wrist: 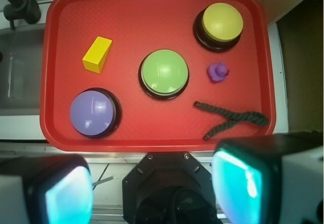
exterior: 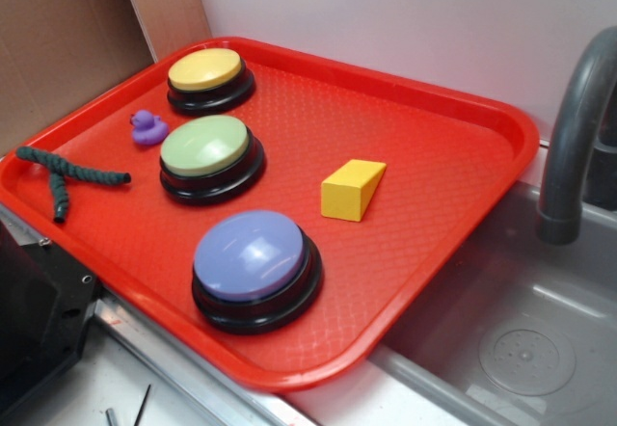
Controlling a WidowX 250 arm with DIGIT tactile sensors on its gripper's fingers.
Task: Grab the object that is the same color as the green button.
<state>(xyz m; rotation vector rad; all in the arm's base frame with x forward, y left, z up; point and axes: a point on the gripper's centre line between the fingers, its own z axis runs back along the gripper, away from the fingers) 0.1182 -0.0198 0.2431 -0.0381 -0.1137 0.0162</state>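
Observation:
The dark green Y-shaped rope piece (exterior: 66, 175) lies flat at the left end of the red tray (exterior: 453, 166); in the wrist view the rope piece (wrist: 230, 119) lies near the tray's lower right rim (wrist: 152, 143). The green button (exterior: 206, 152) stands mid-tray, also in the wrist view (wrist: 164, 73). My gripper (wrist: 152, 193) is open and empty, high above and outside the tray's near edge; its fingers (wrist: 243, 183) show teal pads wide apart. The gripper itself does not show in the exterior view.
A yellow-topped button (exterior: 207, 77), a small purple duck (exterior: 147, 128), a bluish-purple button (exterior: 254, 264) and a yellow wedge block (exterior: 352, 189) share the tray. A grey sink (exterior: 521, 349) with a faucet (exterior: 578, 137) lies to the right. A black robot base (exterior: 39, 320) stands at front left.

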